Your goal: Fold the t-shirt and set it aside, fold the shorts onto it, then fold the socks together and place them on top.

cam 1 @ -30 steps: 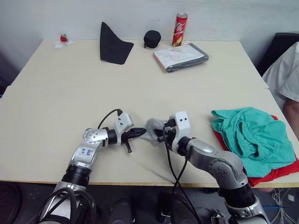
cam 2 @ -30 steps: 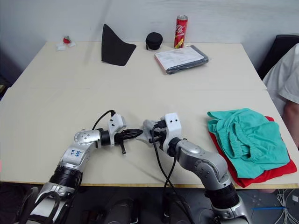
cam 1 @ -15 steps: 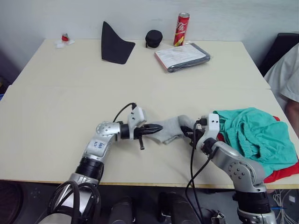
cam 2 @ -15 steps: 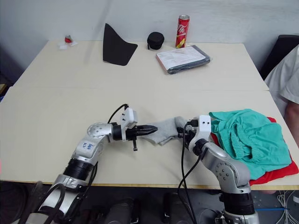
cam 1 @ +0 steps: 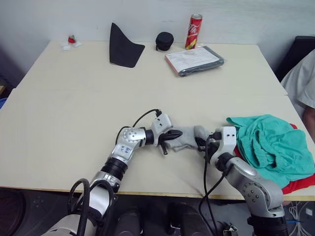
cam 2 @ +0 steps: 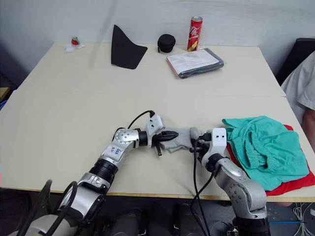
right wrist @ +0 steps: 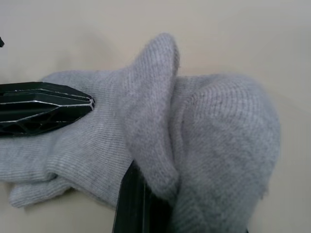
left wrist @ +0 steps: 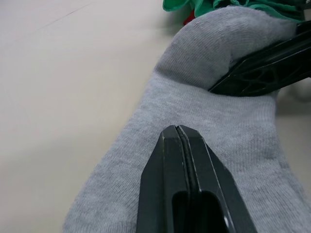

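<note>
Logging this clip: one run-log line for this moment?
step: fold socks together | left: shut on socks | right: shut on socks | shorts on t-shirt

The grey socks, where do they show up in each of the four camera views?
Left eye view: the socks lie near the table's front edge, held between both grippers.
Right eye view: same spot, just left of the shorts.
Left wrist view: grey knit under the left gripper.
Right wrist view: bunched above the right gripper.
Shared landmark: the left gripper's black tip on the socks.

Both arms reach inward, the left pincer [cam 1: 173,135] pressed closed and the right pincer [cam 1: 203,143] facing it, clamped.
</note>
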You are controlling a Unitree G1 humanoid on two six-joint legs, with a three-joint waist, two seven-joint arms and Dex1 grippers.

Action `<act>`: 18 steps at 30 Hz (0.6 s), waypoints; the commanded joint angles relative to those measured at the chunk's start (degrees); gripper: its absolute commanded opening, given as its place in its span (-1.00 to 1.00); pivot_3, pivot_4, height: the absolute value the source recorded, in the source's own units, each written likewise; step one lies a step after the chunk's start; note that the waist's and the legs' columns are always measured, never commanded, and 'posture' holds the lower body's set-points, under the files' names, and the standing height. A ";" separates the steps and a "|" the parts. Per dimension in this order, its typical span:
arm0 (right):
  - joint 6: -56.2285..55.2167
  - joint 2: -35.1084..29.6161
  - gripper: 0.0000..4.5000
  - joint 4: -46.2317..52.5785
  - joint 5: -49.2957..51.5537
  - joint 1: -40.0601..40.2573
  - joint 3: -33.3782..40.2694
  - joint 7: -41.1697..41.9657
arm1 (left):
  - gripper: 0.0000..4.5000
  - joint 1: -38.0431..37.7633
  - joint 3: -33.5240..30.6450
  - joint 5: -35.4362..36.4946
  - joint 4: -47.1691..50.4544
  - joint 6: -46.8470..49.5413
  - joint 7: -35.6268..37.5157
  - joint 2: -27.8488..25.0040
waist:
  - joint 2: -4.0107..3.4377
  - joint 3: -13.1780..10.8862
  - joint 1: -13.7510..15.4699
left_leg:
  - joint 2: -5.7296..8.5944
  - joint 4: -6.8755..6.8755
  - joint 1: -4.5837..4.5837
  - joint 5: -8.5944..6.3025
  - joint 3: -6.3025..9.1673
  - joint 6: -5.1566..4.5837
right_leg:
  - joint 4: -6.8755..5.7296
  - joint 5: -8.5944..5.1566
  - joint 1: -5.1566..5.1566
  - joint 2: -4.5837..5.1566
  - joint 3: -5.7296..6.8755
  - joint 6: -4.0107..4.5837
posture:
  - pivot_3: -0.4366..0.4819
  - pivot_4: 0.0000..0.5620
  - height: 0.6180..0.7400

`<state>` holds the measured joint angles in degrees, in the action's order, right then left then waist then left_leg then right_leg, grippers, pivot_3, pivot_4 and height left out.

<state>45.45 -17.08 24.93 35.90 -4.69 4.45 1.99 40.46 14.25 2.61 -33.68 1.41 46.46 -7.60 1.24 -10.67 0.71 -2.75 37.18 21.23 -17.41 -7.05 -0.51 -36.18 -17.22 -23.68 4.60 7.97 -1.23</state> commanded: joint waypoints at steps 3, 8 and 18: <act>2.76 -5.70 -1.00 7.25 -6.36 -1.61 -2.56 -0.43 | -1.00 -2.42 1.66 -2.57 -1.11 2.23 0.18 -1.71 | 0.00 0.00 0.01 | 0.00 -0.01 0.00 0.00 0.00 0.00 | 0.03 0.01 0.00 0.00 -0.02 0.00 | -0.05 -0.47 1.00; 5.63 -6.39 -1.00 9.76 -10.93 -7.92 -5.91 -2.50 | -1.00 -3.35 1.90 -2.85 0.17 3.37 0.33 -3.01 | 0.00 0.00 -0.32 | -0.03 -0.05 -0.01 0.01 0.00 0.02 | 0.04 0.01 -0.02 -0.03 -0.01 0.00 | -0.05 -0.47 1.00; 12.28 -0.26 -1.00 7.02 -14.06 -15.62 -14.46 -1.46 | -1.00 -3.52 2.17 -3.98 2.06 5.76 -1.22 -5.17 | 0.00 0.00 -0.97 | -0.06 -0.04 -0.03 0.02 -0.01 0.04 | 0.01 0.02 -0.02 -0.05 -0.01 0.02 | -0.05 -0.47 1.00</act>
<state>57.44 -18.12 31.35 22.46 -19.55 -9.24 0.14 39.08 15.37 1.78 -29.25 4.24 46.18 -10.93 1.24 -10.66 -0.26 -2.81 37.14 21.20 -17.38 -7.06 -0.46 -36.17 -17.20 -23.70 4.55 7.96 -1.21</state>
